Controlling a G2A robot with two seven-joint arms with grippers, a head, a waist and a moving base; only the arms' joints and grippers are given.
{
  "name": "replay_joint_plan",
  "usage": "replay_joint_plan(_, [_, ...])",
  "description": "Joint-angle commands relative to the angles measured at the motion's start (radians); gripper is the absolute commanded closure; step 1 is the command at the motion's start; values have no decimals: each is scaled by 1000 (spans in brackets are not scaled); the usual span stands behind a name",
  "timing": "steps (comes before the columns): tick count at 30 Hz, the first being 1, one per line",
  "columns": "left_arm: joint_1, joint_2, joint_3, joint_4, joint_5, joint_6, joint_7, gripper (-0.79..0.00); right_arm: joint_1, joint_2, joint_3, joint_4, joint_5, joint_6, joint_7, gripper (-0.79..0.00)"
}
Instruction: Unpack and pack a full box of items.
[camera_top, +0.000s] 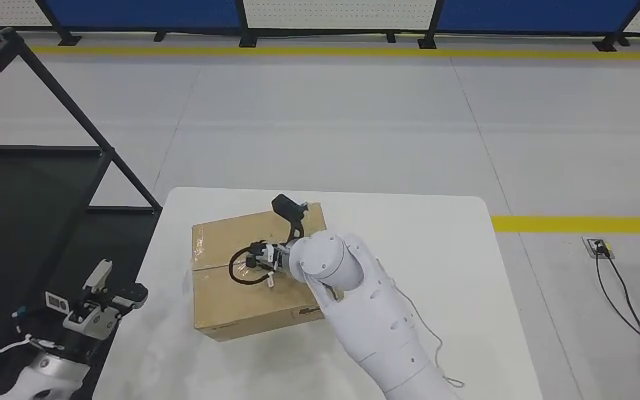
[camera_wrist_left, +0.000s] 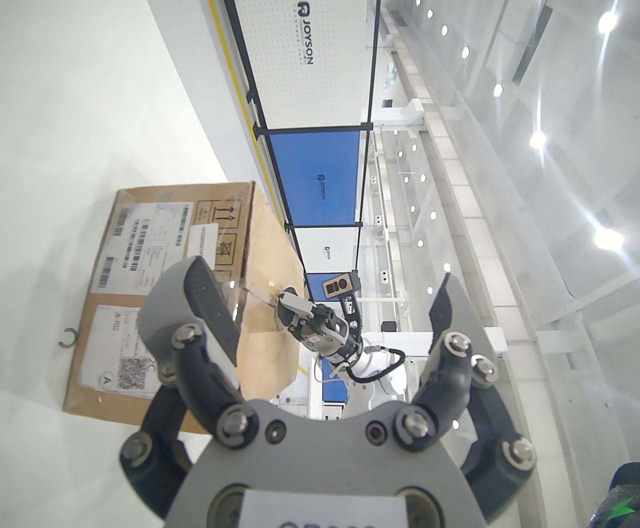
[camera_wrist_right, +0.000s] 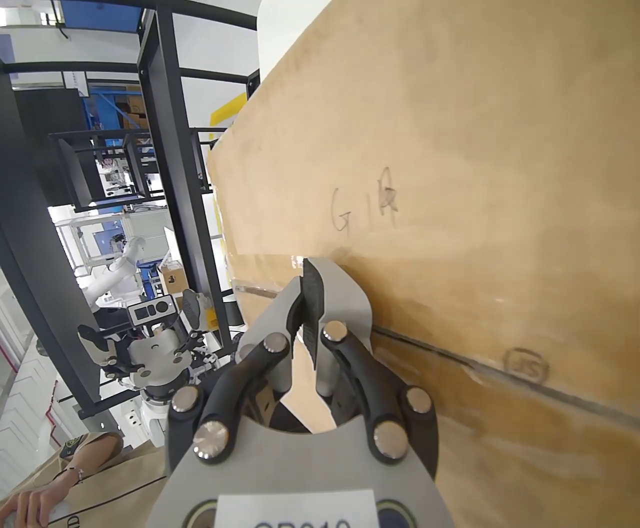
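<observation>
Right gripper (camera_wrist_right: 306, 285): fingers pressed together, nothing visible between them; tips sit at the top face of the box, on its centre seam.
Box (camera_top: 235, 305): brown cardboard, resting on the left part of the white table (camera_top: 430, 260); both top flaps lie flat and shut.
Seam (camera_wrist_right: 500, 372): runs across the top between the two flaps; it appears to be taped.
Contents: hidden. With the flaps shut, nothing inside can be confirmed.
Step in hand: judged to be opening the box by breaking or lifting the tape along the seam.
Procedure: guide the tips along the seam line and press only shallowly, so that items beneath the flaps are not struck. Brace the box if it starts to slide.
Left gripper (camera_wrist_left: 325, 280): fingers spread wide, holding nothing; it hangs off the table's left edge, well apart from the box, facing its labelled side.
</observation>
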Motion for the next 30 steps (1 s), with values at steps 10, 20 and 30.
replay_joint_plan(10, [11,5,-12,5,17,17,-7,-785,-12,-2,-8,1,7,-12,-21,0])
replay_joint_plan(20, [-48,10,42,37,-32,48,-49,-785,67,-41,-116,133,52,-55,-47,0])
replay_joint_plan(30, [-129,9,123,102,-79,46,-19,-785,109,-65,-128,198,128,-152,-121,0])
